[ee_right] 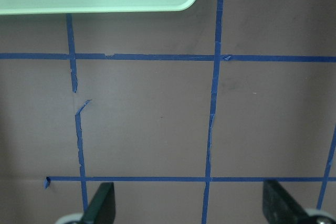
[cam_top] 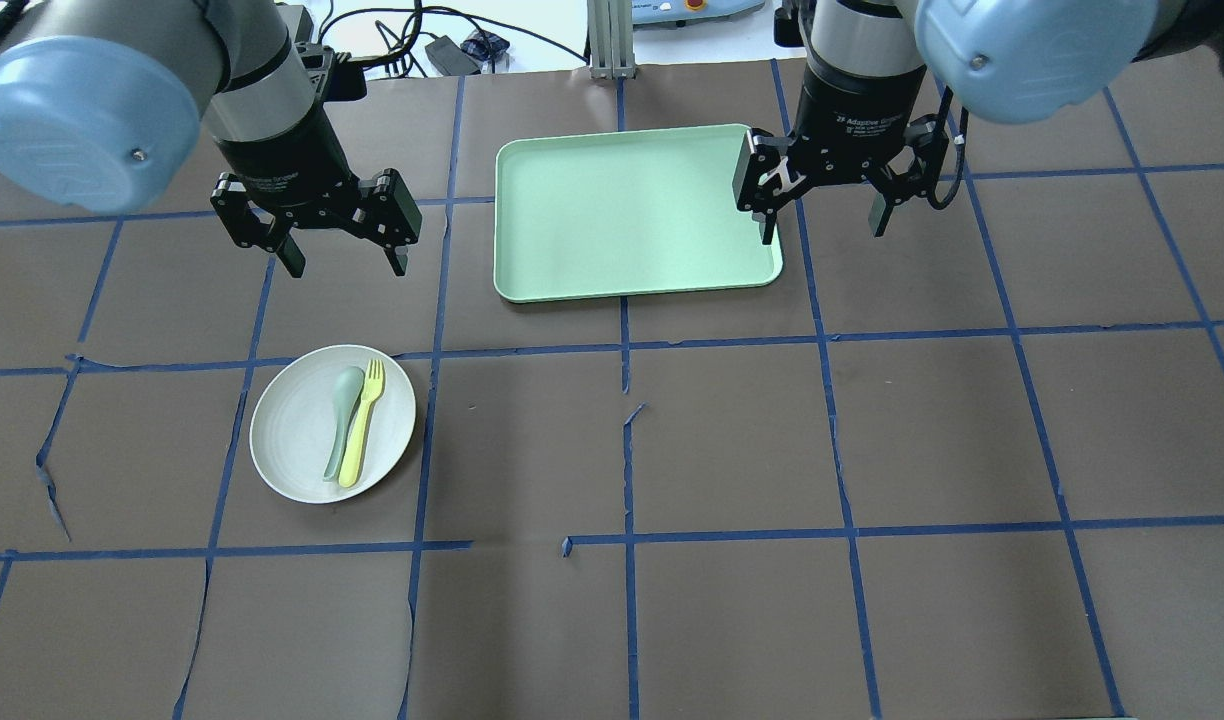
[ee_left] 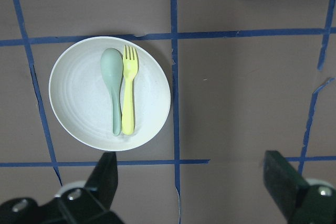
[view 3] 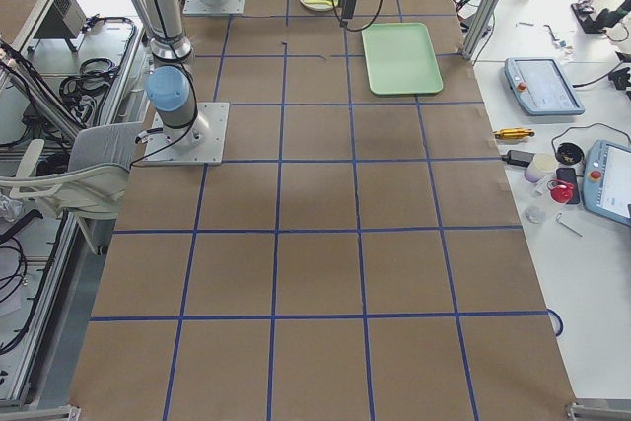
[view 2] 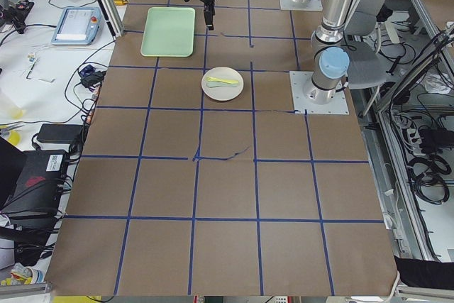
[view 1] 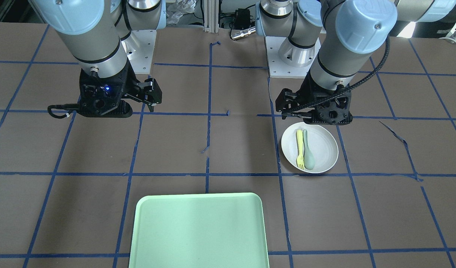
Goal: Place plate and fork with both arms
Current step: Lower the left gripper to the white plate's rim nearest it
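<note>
Both spread, the left hand (cam_top: 348,268) hangs clear of the plate (cam_top: 292,440), the right hand (cam_top: 824,233) beside the tray (cam_top: 622,210).

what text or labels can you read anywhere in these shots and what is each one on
"2F Adaptive Gripper": white print on the body of the right gripper, overhead view; a smaller line under it is too blurred to read.
Left gripper: similar white print on its body, too blurred to read.
Plate, fork, spoon, tray: no text.
Screens beside the table: too small to read.
</note>
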You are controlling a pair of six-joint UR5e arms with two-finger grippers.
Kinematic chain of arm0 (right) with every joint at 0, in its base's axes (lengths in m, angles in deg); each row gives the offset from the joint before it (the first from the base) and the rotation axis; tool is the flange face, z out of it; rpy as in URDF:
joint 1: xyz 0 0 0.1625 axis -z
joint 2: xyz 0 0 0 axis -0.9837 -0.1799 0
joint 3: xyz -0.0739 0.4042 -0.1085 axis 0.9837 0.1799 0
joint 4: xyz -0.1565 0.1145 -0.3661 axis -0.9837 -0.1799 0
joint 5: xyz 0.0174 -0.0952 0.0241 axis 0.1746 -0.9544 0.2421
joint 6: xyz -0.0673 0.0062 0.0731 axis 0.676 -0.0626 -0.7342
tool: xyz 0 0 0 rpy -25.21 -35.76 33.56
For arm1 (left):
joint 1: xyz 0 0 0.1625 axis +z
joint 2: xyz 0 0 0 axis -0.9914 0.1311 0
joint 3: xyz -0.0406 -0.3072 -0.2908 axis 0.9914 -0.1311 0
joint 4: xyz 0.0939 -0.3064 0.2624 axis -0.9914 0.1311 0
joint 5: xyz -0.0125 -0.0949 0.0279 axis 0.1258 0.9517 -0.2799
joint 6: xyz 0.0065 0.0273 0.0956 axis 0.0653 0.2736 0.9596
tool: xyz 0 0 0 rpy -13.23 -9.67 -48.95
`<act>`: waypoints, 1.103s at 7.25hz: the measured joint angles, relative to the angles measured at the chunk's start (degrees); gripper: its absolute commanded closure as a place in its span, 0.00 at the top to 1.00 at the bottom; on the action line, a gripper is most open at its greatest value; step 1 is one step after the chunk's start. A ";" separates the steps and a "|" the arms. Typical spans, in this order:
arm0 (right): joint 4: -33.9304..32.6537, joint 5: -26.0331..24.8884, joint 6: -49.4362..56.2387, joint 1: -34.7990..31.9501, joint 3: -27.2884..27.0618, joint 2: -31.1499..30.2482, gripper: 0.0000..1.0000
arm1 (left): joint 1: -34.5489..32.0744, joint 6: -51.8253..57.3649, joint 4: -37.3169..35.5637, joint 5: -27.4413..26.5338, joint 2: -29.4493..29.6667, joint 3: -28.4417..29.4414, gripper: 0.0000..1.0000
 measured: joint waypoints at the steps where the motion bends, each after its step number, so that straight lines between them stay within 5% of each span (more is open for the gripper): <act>1: 0.01 -0.01 0.01 0.00 -0.06 0.22 1.00 | 0.08 -0.02 0.05 0.10 -0.08 -0.04 1.00; 3: -0.01 -0.48 0.37 0.00 -0.67 0.47 1.00 | 3.14 1.31 -0.57 0.10 -0.07 -0.94 1.00; 8: -0.26 -1.28 0.30 0.00 -2.94 0.76 1.00 | 24.83 15.90 -12.56 0.59 0.66 -15.40 1.00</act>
